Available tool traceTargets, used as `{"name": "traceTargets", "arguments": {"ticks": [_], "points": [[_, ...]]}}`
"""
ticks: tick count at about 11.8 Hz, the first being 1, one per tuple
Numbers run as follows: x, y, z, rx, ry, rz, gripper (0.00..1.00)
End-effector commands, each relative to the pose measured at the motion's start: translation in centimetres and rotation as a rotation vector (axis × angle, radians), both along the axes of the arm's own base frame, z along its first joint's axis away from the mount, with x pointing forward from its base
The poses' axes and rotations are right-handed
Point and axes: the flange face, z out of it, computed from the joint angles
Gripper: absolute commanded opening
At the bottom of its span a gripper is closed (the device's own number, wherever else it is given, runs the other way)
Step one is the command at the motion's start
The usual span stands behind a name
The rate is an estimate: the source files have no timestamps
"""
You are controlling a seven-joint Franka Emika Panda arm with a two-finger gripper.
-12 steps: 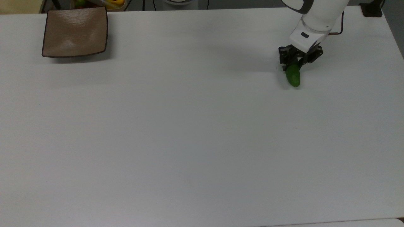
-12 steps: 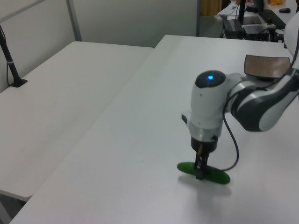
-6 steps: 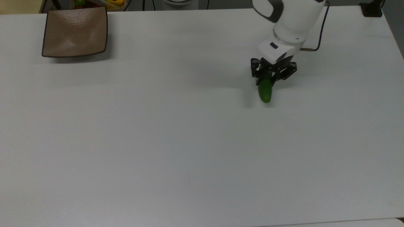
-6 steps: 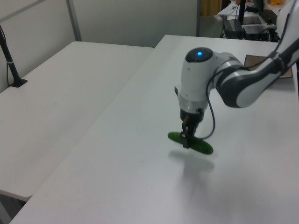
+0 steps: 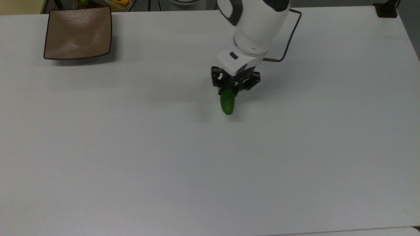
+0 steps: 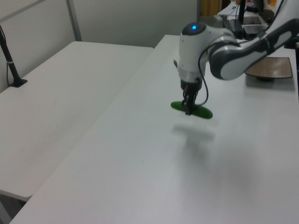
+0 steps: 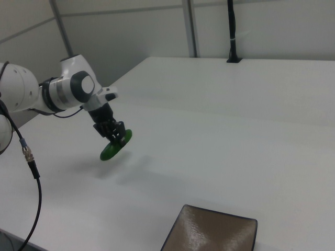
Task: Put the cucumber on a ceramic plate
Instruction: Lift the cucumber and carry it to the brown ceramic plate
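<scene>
Just one cucumber (image 5: 227, 103), one plate (image 5: 78, 33)

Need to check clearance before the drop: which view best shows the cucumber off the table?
The left view: the cucumber hangs above its shadow. The right view also shows the gap; the top view hides height.

One cucumber (image 5: 227, 103) is counted, seen also in the left view (image 6: 191, 110) and the right view (image 7: 115, 145). One ceramic plate (image 5: 78, 32) is counted, square and brown, seen again at the left view's right edge (image 6: 271, 67) and at the bottom of the right view (image 7: 212, 231). One robot arm (image 5: 254, 24) with one gripper (image 5: 233, 88) is counted. Two white tables are counted in the left view: the one beneath the arm (image 6: 154, 163) and a second table (image 6: 56, 93) beside it.
</scene>
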Motion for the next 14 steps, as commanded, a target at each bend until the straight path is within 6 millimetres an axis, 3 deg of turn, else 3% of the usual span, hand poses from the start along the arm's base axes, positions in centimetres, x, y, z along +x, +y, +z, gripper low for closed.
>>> {"name": "traceTargets", "arguments": {"ticks": [1, 7, 9, 14], "points": [[-1.3, -5.6, 3.8, 0.002, 0.087, 0.046, 0.29], [-3.6, -15.8, 9.6, 0.011, 0.169, 0.091, 0.29], [-4.1, -20.1, 12.0, 0.017, 0.149, 0.094, 0.29], [-5.0, -32.0, 11.6, 0.019, 0.196, 0.159, 0.29]]}}
